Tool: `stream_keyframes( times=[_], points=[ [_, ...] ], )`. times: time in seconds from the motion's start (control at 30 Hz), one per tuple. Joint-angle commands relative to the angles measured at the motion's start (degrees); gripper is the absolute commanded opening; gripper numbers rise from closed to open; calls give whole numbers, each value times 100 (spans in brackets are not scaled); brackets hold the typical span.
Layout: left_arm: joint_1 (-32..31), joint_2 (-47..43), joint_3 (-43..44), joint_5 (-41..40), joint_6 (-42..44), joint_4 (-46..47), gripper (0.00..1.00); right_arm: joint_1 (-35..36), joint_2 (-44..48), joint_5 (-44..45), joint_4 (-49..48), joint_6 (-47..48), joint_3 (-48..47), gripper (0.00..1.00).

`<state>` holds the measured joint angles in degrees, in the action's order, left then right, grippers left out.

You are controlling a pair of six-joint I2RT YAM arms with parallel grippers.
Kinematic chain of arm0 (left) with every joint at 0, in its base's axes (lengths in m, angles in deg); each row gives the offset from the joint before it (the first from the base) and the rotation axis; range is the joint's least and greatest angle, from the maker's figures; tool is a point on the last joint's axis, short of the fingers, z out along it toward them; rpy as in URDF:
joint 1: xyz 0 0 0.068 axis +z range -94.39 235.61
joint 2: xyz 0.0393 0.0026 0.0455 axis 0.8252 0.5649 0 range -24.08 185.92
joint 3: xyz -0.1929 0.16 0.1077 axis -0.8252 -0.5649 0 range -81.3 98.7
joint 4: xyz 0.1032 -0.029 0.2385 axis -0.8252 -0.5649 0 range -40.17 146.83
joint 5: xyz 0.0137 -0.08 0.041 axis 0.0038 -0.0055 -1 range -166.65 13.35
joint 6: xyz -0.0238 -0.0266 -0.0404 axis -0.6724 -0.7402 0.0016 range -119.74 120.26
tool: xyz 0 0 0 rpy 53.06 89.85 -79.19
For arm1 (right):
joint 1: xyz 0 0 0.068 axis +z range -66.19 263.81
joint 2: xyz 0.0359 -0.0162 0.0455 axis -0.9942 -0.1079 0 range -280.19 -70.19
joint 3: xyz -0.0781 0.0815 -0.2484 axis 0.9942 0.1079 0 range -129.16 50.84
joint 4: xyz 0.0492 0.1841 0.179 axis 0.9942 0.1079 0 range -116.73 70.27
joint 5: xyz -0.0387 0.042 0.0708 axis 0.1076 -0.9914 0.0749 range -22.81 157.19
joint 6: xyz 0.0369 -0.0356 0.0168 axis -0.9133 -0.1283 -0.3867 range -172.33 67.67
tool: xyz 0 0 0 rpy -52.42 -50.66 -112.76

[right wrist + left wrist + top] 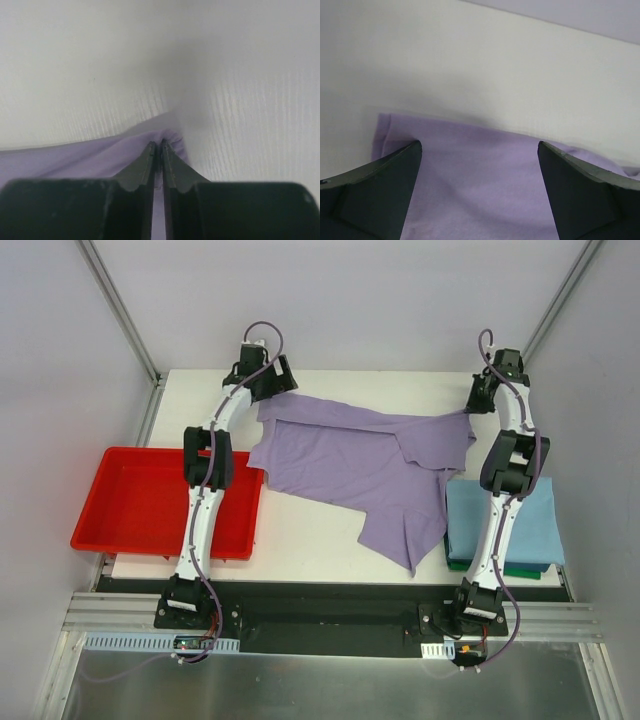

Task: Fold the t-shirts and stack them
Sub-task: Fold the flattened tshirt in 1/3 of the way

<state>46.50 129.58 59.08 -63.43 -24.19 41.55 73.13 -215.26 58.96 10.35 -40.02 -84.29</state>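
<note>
White tabletop (310,540) fills my overhead view. The lavender t-shirt (350,465) sprawls across its middle, creased and partly folded over itself, with one flap trailing toward me. A red tray (140,502) sits at the left. At the right, the folded light blue t-shirt (540,520) lies on the dark green t-shirt (525,571). My left gripper (480,147) is spread wide over the lavender cloth's far-left corner. My right gripper (161,146) is pinched tight on its far-right corner.

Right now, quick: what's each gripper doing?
Left gripper: open, over the far edge of the lavender t-shirt.
Right gripper: shut on the lavender t-shirt's corner.
</note>
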Motion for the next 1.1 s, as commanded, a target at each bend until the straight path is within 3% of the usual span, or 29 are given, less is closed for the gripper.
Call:
stream_keyframes(
  times=[0.0, 0.07, 0.17, 0.2, 0.37, 0.4, 0.57, 0.7, 0.87, 1.07],
  points=[
    [242, 76, 227, -311, -324, 631, 99, -31, 383, -57, -149, -142, -163, 17],
    [295, 58, 236, -240, -341, 746, 99, -48, 602, 40, -44, -194, -93, 34],
    [321, -161, 227, -91, -123, 852, 99, -48, 1006, -20, 89, -230, 161, 72],
    [321, -335, 227, -12, 9, 861, 99, -31, 1155, -117, 124, -212, 267, 80],
    [313, -1512, -781, -117, 344, 861, 99, 144, 2034, -241, 545, -186, 1136, 92],
    [313, -1759, -1071, 48, 431, 861, 99, 284, 2219, -241, 659, -107, 1408, 98],
    [269, -2323, -2022, 1049, 538, 861, 99, 978, 2818, 172, 678, -246, 2718, 96],
    [207, -2376, -2400, 1552, 336, 808, 99, 1296, 2608, 50, 1292, -940, 2641, 96],
    [-3, -2271, -2621, 1536, 484, 782, 99, 1375, 2458, -232, 1205, -1477, 3045, 96],
    [-109, -1894, -2507, 1421, 502, 527, 99, 1191, 1853, -161, 1389, -1627, 2747, 96]
  ],
)
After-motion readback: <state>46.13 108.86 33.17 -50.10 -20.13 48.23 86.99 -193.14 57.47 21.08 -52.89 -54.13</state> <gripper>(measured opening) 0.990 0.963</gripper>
